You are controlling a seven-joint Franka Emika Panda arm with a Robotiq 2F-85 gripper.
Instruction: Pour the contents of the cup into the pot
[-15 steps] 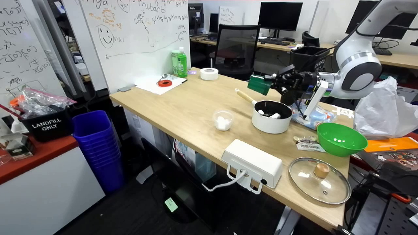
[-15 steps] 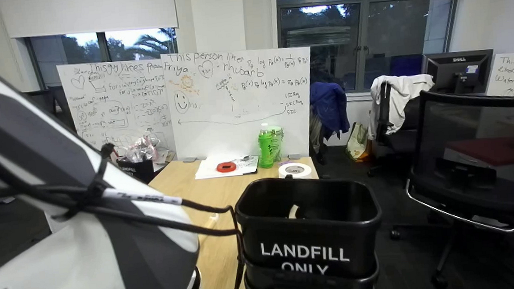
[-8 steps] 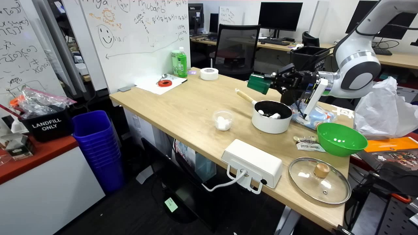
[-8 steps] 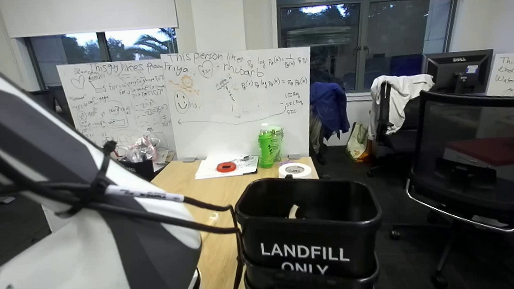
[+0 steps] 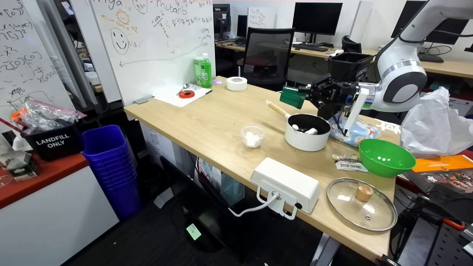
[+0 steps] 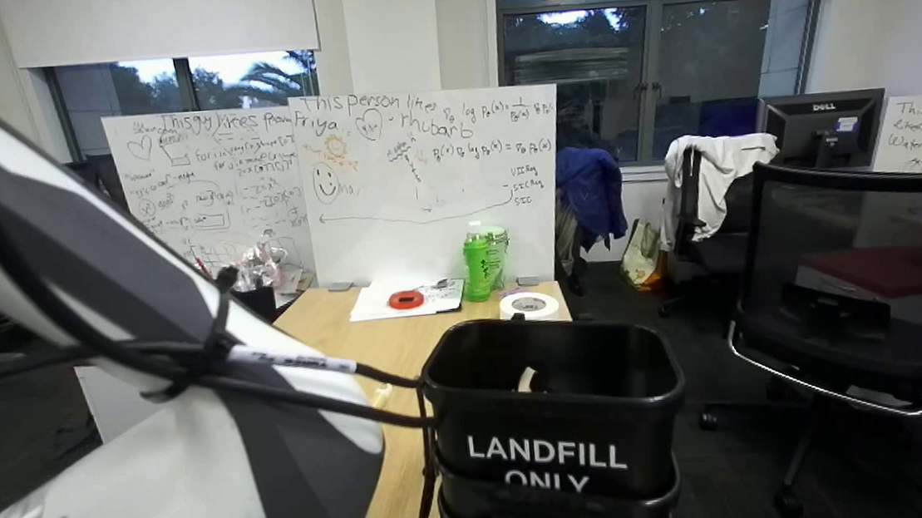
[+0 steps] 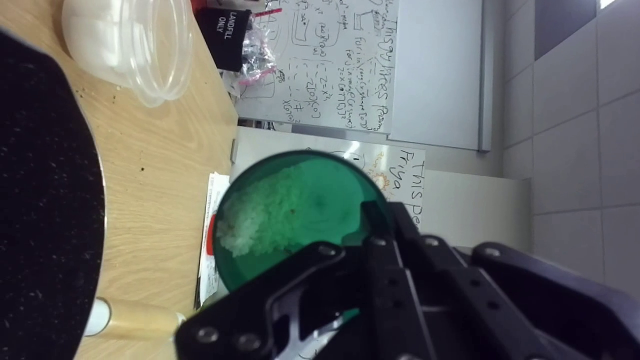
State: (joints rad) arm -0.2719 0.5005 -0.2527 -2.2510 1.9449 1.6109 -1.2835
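Your arm [image 5: 404, 87] has edged toward nine o'clock in an exterior view, gripper [image 7: 389, 215] pinching the lifted cup [image 5: 292, 97] of unpoured white bits [image 7: 260, 215] at eleven o'clock from the pot [image 5: 306, 141].

Ext. views share whiteboard [image 6: 430, 187]; prob. pot handle [image 5: 278, 109].

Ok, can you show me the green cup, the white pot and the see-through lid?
Green cup [image 5: 292, 96], in an exterior view: on its outer side.
White pot [image 5: 306, 141], in an exterior view: on its outer wall.
See-through lid [image 5: 357, 207], in an exterior view: on its clear glass.
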